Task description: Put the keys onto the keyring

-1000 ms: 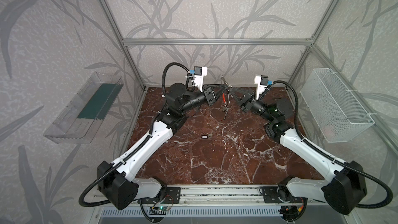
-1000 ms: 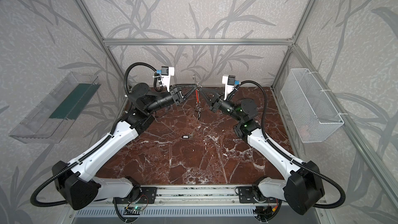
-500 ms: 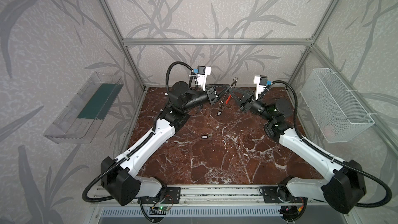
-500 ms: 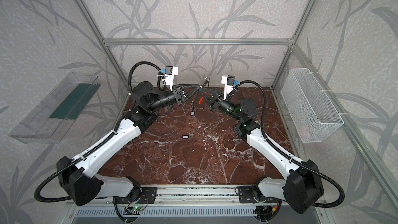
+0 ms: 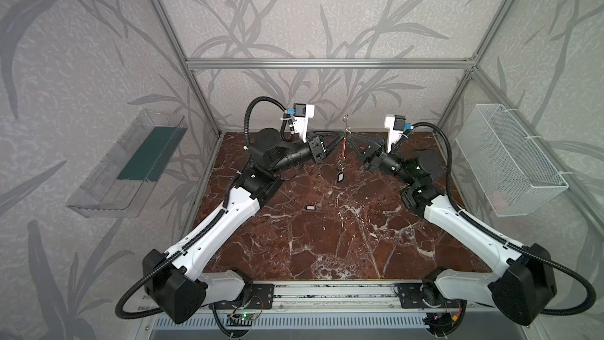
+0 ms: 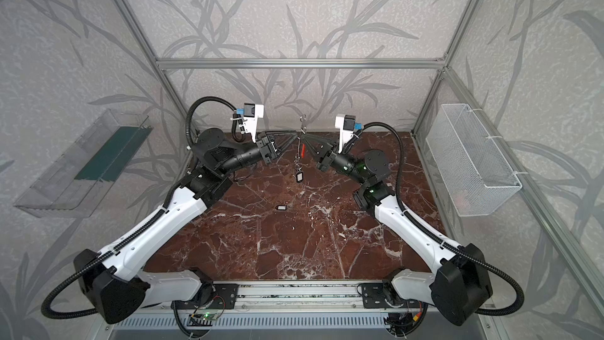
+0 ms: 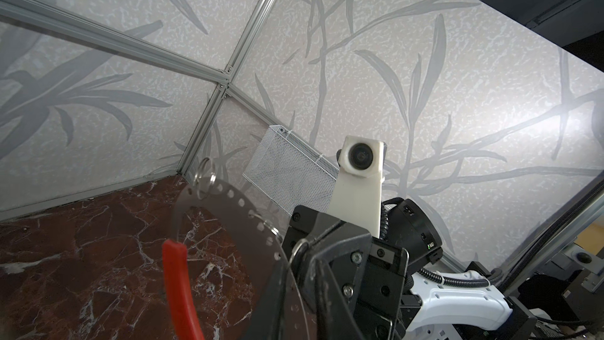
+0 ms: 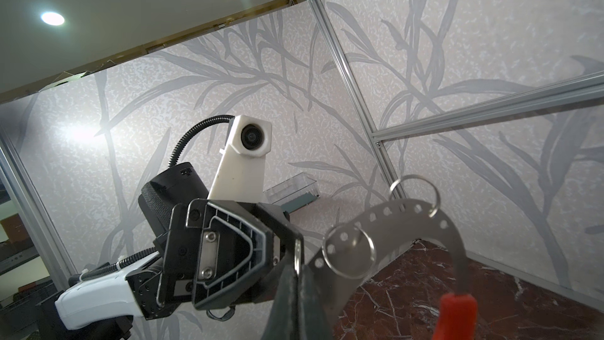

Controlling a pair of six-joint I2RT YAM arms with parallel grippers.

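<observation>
In both top views the keyring (image 5: 343,148) (image 6: 303,150) hangs edge-on above the back of the table, red arc facing front. My left gripper (image 5: 340,134) and right gripper (image 5: 351,135) meet at it from either side. The left wrist view shows its grey holed band (image 7: 242,210) and red arc (image 7: 178,286), with my left gripper (image 7: 294,315) part open at the band. My right gripper (image 8: 295,289) is shut on a small split ring (image 8: 297,256) at the band's edge. One of the keys (image 5: 340,177) dangles below the keyring by its black tag. Another (image 5: 310,207) lies on the table.
The red marble table (image 5: 327,240) is boxed in by aluminium frame posts and patterned walls. A white wire basket (image 5: 510,158) hangs on the right wall and a clear plastic shelf (image 5: 130,165) on the left wall. Further split rings (image 8: 348,253) sit in the band's holes.
The keyring tipped sideways half a second ago and now stands upright again. The dangling key swung left and has come back under the ring. The key on the table has not moved.
</observation>
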